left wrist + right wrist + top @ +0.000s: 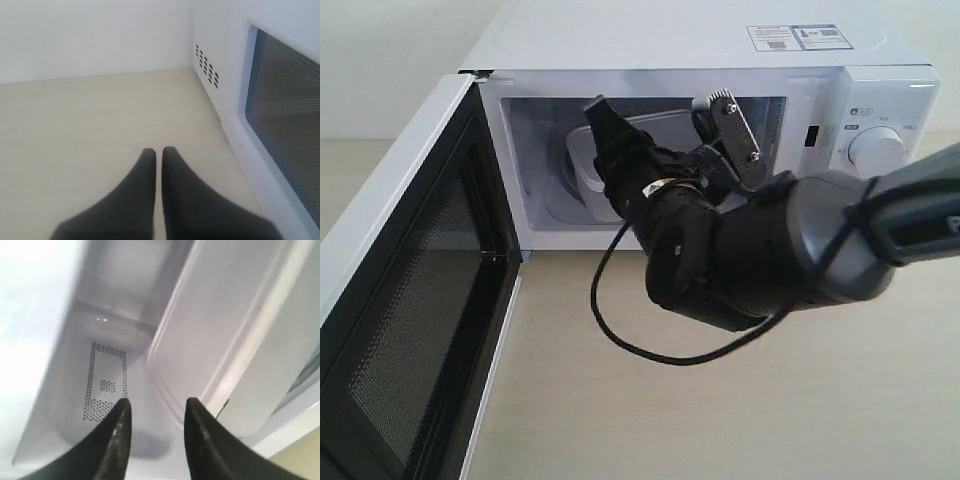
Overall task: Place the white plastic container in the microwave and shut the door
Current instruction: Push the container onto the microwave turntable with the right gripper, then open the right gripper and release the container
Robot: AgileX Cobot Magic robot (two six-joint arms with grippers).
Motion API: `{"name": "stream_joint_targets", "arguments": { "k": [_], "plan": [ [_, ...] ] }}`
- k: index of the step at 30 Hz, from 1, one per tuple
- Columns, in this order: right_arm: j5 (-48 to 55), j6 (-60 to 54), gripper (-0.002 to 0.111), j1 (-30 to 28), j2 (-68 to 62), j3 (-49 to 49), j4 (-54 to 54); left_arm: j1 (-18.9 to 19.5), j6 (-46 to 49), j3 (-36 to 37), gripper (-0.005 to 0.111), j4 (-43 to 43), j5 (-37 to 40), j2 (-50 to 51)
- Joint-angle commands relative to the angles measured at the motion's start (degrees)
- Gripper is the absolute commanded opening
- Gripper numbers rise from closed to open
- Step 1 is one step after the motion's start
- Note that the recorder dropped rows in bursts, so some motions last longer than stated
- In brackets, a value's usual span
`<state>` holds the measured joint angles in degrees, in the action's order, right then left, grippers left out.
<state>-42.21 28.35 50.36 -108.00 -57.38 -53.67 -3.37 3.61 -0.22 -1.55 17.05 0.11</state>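
Note:
The white microwave (670, 40) stands with its door (380, 230) swung wide to the left. The white plastic container (582, 160) sits inside the cavity, mostly hidden behind my right arm. My right gripper (600, 108) reaches into the cavity. In the right wrist view it (156, 407) is open, with the container's lid (225, 330) just beyond the fingertips and nothing held between them. My left gripper (159, 151) is shut on nothing, well above the table beside the door's outer face (285, 110). It is out of sight in the exterior view.
The right arm's black cable (620, 340) loops down onto the pale table (770, 420) in front of the microwave. A perforated panel (105, 385) lines the cavity wall. Vent holes (207, 65) mark the microwave's side. Two dials (876, 150) sit at right.

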Motion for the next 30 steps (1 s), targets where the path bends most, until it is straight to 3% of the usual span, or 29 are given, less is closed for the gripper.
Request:
{"name": "stream_joint_targets", "arguments": {
  "k": [1, 4, 7, 11, 16, 21, 30],
  "plan": [
    [-0.25, -12.77, 0.034, 0.00, 6.23, 6.82, 0.32, 0.11, 0.34, 0.22, 0.004, -0.07, -0.08, -0.11],
    [0.80, -25.65, 0.020, 0.00, 10.22, 11.98, 0.32, 0.11, 0.34, 0.22, 0.004, -0.07, -0.08, -0.11],
    [2.85, -44.41, -0.001, 0.00, 12.93, 15.33, 0.46, 0.11, 0.34, 0.22, 0.004, -0.07, -0.08, -0.11],
    [2.63, -63.77, 0.000, 0.00, 12.66, 16.01, 1.03, 0.11, 0.34, 0.22, 0.004, -0.07, -0.08, -0.11],
    [-3.84, -60.68, 0.000, 0.00, 8.40, 16.01, 10.71, 0.11, 0.34, 0.22, 0.004, -0.07, -0.08, -0.11],
    [-13.44, -49.39, 0.000, -0.68, 2.17, 15.85, 11.64, 0.11, 0.34, 0.22, 0.004, -0.07, -0.08, -0.11],
    [-13.04, -44.13, 0.000, -1.82, -6.67, 8.00, 15.69, 0.11, 0.34, 0.22, 0.004, -0.07, -0.08, -0.11]
  ]
}}
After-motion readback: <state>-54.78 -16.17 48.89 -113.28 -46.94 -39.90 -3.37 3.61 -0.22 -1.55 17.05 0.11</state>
